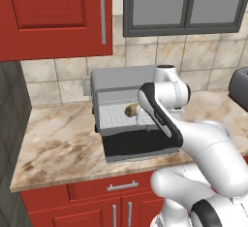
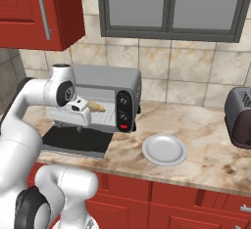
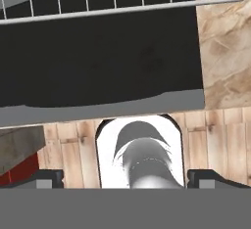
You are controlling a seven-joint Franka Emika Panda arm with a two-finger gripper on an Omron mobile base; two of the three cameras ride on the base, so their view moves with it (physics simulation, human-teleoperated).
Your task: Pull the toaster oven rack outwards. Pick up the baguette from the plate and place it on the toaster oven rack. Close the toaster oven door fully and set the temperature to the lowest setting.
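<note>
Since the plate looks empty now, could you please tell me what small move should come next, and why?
Probably lower the pincer to the front edge of the toaster oven door and begin lifting it shut: the baguette already lies on the rack, the plate is bare, and the door lies flat open.

Both base views look forward and down from behind the arm, one from its left, one from its right, sharing the toaster oven (image 1: 121, 92) (image 2: 110, 96) on the marble surface (image 1: 58, 143) (image 2: 206, 140). The hand view hangs close above the toaster oven door (image 3: 98, 61), facing straight down.
</note>
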